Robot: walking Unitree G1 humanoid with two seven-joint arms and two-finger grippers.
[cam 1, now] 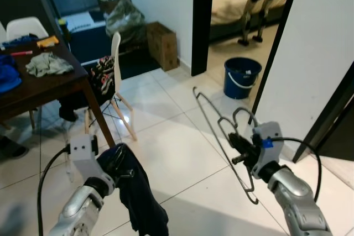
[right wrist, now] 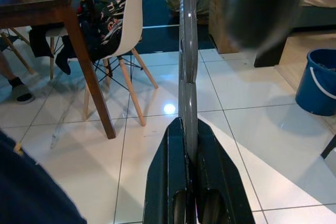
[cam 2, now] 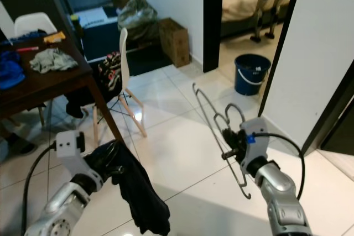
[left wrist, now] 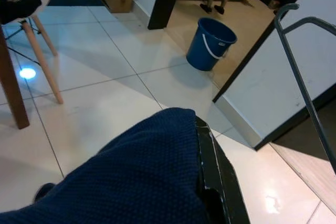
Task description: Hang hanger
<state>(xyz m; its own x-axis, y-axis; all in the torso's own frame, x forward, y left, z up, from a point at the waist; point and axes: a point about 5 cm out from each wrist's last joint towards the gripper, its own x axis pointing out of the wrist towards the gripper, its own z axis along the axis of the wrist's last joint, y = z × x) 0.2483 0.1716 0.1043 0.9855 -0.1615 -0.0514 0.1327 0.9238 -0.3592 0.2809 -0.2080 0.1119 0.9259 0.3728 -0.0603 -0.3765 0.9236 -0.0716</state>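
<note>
White floor tiles (cam 1: pixel 182 153) spread below. At 4 o'clock the right tool (cam 1: pixel 239 148) is clamped tight on a wire hanger (cam 1: pixel 218 136), held up tilted. At 8 o'clock the left tool (cam 1: pixel 113 164) carries a dark blue garment (cam 1: pixel 138 197); its grip is hidden. Farther out: a blue bucket (cam 1: pixel 241 77) at 1 o'clock, a wooden table (cam 1: pixel 50 84) and white chair (cam 1: pixel 117 64) at 10.

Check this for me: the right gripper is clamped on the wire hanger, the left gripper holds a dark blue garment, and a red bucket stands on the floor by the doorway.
One detail is off: the bucket is blue, not red, as the left eye view shows. The rest holds: the right gripper is clamped on the wire hanger, the left gripper holds the dark blue garment, and the bucket stands on the floor by the doorway.
</note>
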